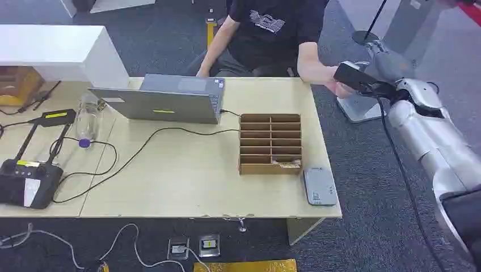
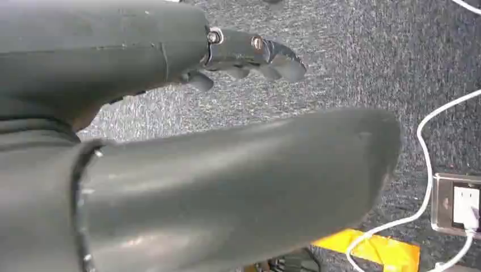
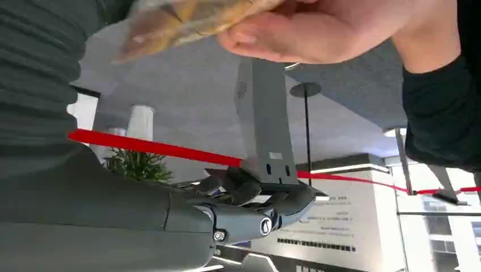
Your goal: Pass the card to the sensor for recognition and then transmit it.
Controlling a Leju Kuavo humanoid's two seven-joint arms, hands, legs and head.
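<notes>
Handover stage, I judge: my right hand [image 1: 379, 63] is raised off the far right corner of the table [image 1: 187, 175], right by the person's hand [image 1: 334, 85]. The card reader [image 1: 319, 185], a flat grey slab near the table's front right corner just beside the brown slotted card rack [image 1: 270, 144], is well behind the arm now, so I take the scan step as still to come.

Card [image 3: 187, 20]: in the right wrist view a blurred yellowish flat piece sits against the person's palm [image 3: 323, 28], at the edge of my thumb cover. I read this as the card, though it is too blurred to be sure. The person alone has it. The dark fingers [image 3: 266, 195] in that view look stretched out, with nothing visible between them.

Left hand [image 2: 249, 54]: hanging over grey carpet, fingers stretched out, nothing in them.

Next move, as I judge it: bring the open right hand to the person's card and close on it to take it. Risk: the person releasing early drops the card to the floor.
</notes>
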